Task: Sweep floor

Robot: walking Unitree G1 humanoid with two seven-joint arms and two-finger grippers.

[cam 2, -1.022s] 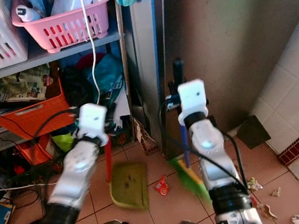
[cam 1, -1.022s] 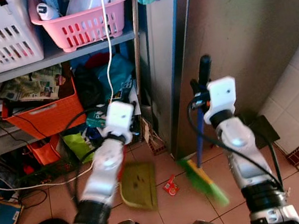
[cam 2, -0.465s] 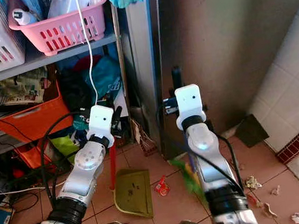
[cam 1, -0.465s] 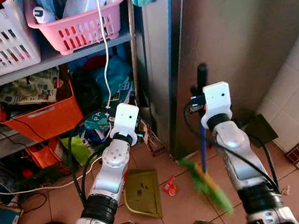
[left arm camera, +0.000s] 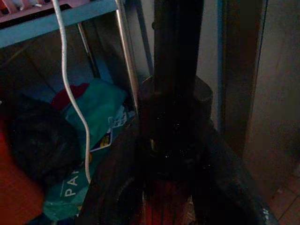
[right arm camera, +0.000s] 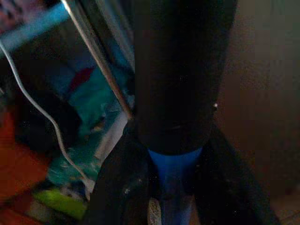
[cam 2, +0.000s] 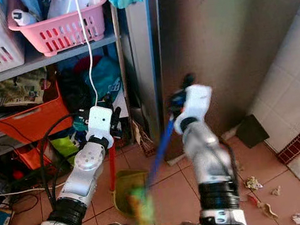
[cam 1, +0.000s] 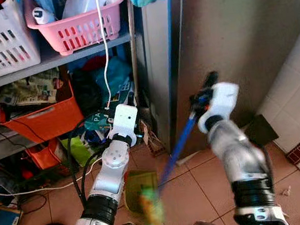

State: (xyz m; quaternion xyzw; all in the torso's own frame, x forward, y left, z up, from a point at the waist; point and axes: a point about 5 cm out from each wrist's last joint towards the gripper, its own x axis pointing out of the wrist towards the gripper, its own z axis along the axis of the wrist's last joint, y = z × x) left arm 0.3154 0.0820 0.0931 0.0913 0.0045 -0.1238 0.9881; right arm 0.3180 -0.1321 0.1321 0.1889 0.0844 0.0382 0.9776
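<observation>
Now right end effector (cam 1: 201, 97) clamped around broom (cam 1: 178, 147).

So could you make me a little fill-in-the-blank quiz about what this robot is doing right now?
1. The right gripper is shut on the broom, whose handle is ____ in colour.
2. The left gripper holds the red handle of an olive-green ____.
3. The broom's blurred green bristles sit in front of the ____.
4. The pink basket stands on a ____.

Missing words: blue; dustpan; dustpan; shelf

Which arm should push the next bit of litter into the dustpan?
Right. The right gripper holds the blue broom, its green bristles at the dustpan, which the left gripper steadies by its red handle.
</observation>
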